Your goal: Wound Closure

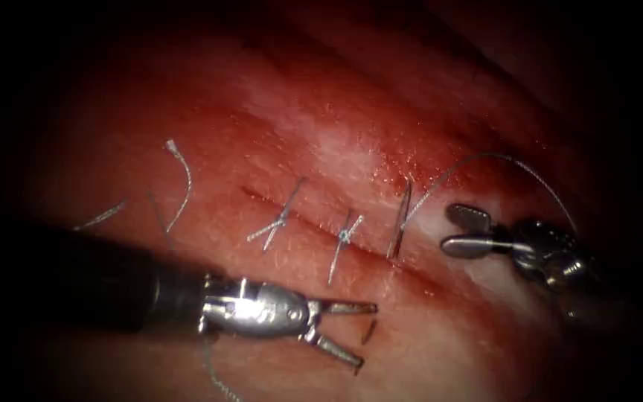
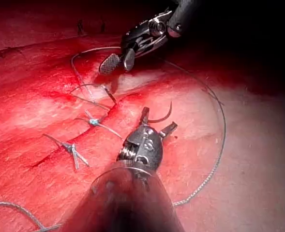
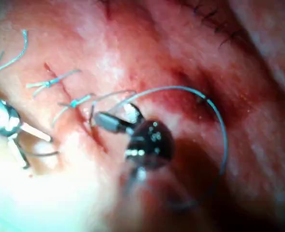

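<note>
Lying free between left tool's (image 1: 351, 335) open jaws, needle (image 2: 160, 115)

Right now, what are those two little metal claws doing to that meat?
Two robot tools are sewing up a cut in the tissue. Two knots already hold the cut shut, and a third stitch crosses it. The left tool has its jaws open, with the needle lying between them, out of the tissue; it grips nothing. The right tool is open too and holds nothing. Thread loops from the third stitch round behind the right tool.
</note>
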Robot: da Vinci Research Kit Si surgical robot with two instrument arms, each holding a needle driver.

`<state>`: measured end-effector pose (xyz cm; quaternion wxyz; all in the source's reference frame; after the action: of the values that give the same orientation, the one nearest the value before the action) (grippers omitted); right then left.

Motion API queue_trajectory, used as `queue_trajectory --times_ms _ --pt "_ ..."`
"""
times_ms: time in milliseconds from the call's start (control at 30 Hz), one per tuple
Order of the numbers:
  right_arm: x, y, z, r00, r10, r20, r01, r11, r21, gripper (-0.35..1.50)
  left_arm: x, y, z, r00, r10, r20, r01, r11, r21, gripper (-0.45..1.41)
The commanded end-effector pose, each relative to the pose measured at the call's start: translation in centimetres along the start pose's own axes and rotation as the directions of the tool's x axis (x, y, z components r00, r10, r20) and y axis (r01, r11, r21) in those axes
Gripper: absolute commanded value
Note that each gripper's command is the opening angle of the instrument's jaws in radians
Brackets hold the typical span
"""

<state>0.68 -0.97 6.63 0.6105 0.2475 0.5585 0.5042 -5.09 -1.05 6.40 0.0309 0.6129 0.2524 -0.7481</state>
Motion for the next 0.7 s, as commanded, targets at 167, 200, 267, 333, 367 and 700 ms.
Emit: queue_trajectory --times_ms 167,200,267,333,367,700 --pt "-0.09 0.03 0.08 1.000 -0.001 -0.003 0.001 1.000 -0.002 0.99 -0.09 -0.03 0.13 1.000 0.000 0.005 0.000 1.000 0.005 0.41" --pt "-0.09 0.03 0.09 1.000 -0.001 -0.003 0.001 1.000 -0.003 0.98 -0.10 -0.04 0.13 1.000 0.000 0.006 0.000 1.000 0.005 0.29" --pt "-0.09 0.03 0.09 1.000 -0.001 -0.003 0.001 1.000 -0.003 0.96 -0.12 -0.04 0.13 1.000 0.002 0.007 -0.002 1.000 0.005 0.20" --pt "-0.10 0.02 0.09 1.000 -0.001 -0.005 0.001 1.000 -0.006 0.94 -0.13 -0.04 0.14 1.000 0.008 0.008 -0.008 1.000 0.005 0.05" --pt "-0.10 0.02 0.09 1.000 -0.001 -0.005 0.001 1.000 -0.006 0.94 -0.13 -0.04 0.14 1.000 0.003 0.005 -0.003 1.000 0.006 -0.10" --pt "-0.13 0.01 0.08 1.000 -0.007 -0.010 0.007 1.000 -0.013 0.88 0.10 0.12 0.06 0.924 -0.378 -0.059 0.375 0.925 -0.061 -0.45"
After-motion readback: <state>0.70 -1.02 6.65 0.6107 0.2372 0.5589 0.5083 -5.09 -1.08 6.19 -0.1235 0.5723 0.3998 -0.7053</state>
